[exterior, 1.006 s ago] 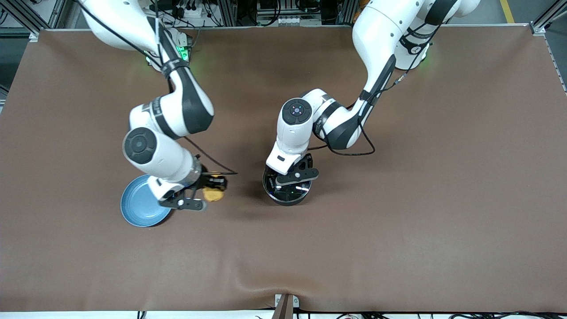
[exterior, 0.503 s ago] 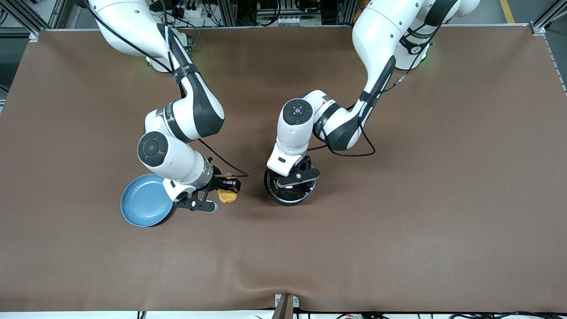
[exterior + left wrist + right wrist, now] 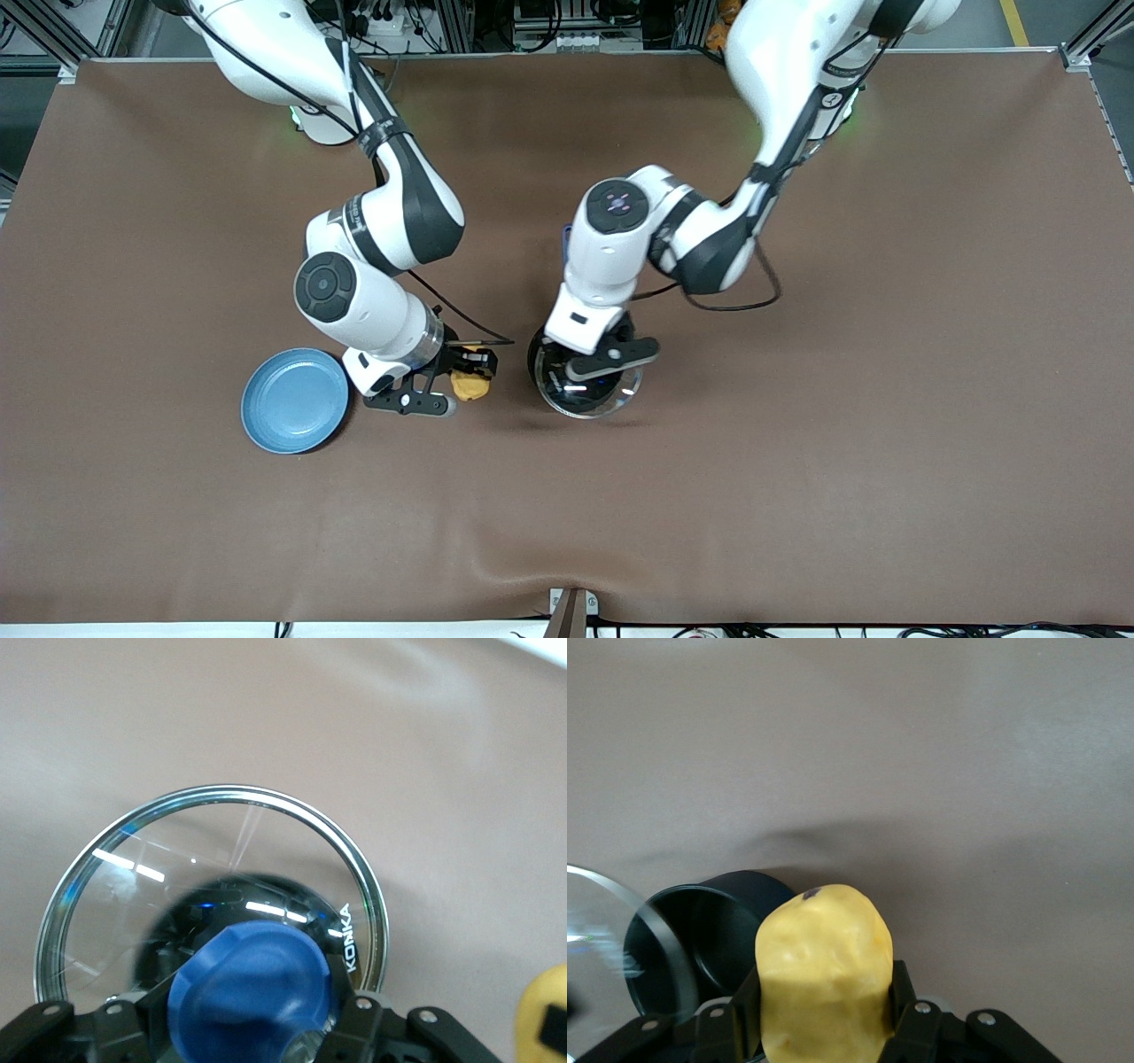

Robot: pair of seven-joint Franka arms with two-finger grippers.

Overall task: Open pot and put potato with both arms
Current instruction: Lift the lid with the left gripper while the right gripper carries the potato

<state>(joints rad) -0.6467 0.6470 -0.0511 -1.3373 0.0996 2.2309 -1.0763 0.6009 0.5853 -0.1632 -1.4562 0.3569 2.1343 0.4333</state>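
Note:
The black pot (image 3: 540, 365) stands mid-table; its blue handle (image 3: 567, 237) is mostly hidden under the left arm. My left gripper (image 3: 595, 368) is shut on the blue knob (image 3: 252, 997) of the clear glass lid (image 3: 613, 400) and holds the lid just above the pot. The lid (image 3: 177, 868) fills the left wrist view. My right gripper (image 3: 469, 377) is shut on the yellow potato (image 3: 471, 386) and holds it above the table between the plate and the pot. In the right wrist view the potato (image 3: 824, 979) sits between the fingers, with the pot (image 3: 709, 939) open beside it.
A flat light-blue plate (image 3: 294, 400) lies on the brown table cover (image 3: 797, 461) beside the right gripper, toward the right arm's end. A metal bracket (image 3: 571, 611) sits at the table edge nearest the front camera.
The right arm carried the potato from beside the plate toward the pot. The left gripper lifted the lid off the pot.

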